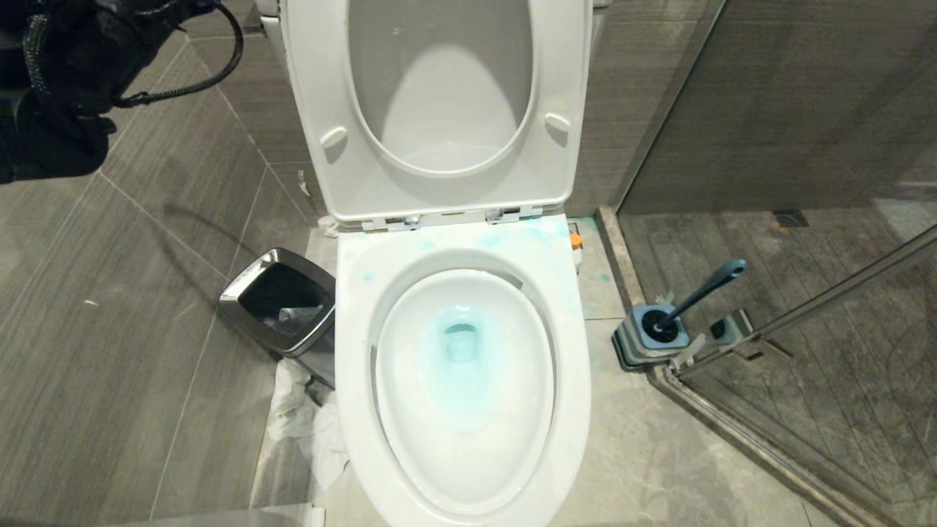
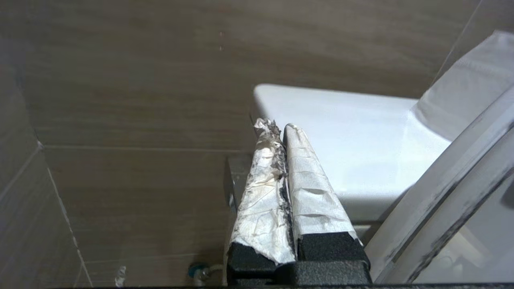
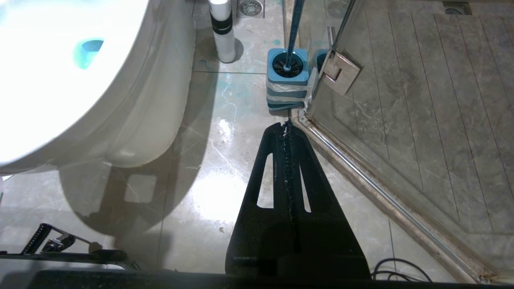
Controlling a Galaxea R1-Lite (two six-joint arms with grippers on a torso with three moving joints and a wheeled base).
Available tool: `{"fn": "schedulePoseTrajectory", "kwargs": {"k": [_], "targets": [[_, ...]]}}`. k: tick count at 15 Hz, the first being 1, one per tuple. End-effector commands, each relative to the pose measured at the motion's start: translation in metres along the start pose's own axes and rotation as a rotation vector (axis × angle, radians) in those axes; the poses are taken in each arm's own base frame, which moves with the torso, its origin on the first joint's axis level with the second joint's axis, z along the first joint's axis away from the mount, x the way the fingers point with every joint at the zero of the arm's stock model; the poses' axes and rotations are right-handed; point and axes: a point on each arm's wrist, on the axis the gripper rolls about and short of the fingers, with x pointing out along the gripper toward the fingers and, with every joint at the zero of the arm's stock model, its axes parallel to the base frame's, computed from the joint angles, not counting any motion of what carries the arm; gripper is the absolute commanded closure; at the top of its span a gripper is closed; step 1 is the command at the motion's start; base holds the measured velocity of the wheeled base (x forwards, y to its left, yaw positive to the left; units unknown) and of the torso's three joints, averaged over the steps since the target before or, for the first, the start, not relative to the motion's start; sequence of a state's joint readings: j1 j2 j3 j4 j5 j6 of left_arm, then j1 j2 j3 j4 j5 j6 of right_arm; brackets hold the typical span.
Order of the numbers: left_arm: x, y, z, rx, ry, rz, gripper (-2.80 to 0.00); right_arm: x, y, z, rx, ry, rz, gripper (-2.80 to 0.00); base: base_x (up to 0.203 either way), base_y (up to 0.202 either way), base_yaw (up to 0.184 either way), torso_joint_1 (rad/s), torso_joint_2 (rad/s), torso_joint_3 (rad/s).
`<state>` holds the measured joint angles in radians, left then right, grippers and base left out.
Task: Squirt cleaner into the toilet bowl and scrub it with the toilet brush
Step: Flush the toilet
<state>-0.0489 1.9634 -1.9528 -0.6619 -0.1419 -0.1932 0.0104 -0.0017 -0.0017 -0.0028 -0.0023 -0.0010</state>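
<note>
Cleaner already tints the water turquoise in the toilet bowl, centre near, so squirting looks done; scrubbing remains. Toilet brush stands in its holder on the floor at right. Right end effector is closed, empty, near it. Only the left wrist view shows the left end effector closed, empty, beside the cistern

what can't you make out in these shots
- Toilet brush head: sunk in its holder, every view.
- Cleaner bottle: partly hidden by the toilet, head view.
- Bin contents: dark inside, head view.
- Left gripper: head view's corner shows only dark arm parts.
- Right gripper: outside head view.
</note>
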Motion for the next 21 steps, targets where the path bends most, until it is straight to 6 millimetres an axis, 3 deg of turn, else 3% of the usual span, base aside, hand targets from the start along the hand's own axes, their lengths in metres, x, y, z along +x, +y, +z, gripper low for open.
{"fn": "schedulePoseTrajectory", "kwargs": {"k": [1,7,9,12,16,21], "targets": [[0.004,0.004,-0.021,-0.007,0.034,0.004,0.0,0.0,0.0,0.0,-0.001,0.002,0.001,0.0,0.0,0.0,0.0,0.0,0.0,0.0],[0.009,0.011,-0.054,-0.018,0.087,0.014,0.0,0.0,0.0,0.0,-0.001,0.002,0.0,0.0,0.0,0.0,0.0,0.0,0.0,0.0],[0.009,0.012,-0.053,-0.02,0.084,0.016,0.0,0.0,0.0,0.0,-0.001,0.002,0.0,0.0,0.0,0.0,0.0,0.0,0.0,0.0],[0.007,0.013,-0.034,-0.025,0.029,0.011,0.0,0.0,0.0,0.0,-0.001,0.002,0.0,0.0,0.0,0.0,0.0,0.0,0.0,0.0],[-0.003,0.011,0.013,-0.065,-0.023,0.01,0.0,0.0,0.0,0.0,-0.001,0.002,0.0,0.0,0.0,0.0,0.0,0.0,0.0,0.0],[-0.011,0.021,0.032,-0.033,-0.025,0.043,0.0,0.0,0.0,0.0,-0.001,0.002,0.0,0.0,0.0,0.0,0.0,0.0,0.0,0.0]]}}
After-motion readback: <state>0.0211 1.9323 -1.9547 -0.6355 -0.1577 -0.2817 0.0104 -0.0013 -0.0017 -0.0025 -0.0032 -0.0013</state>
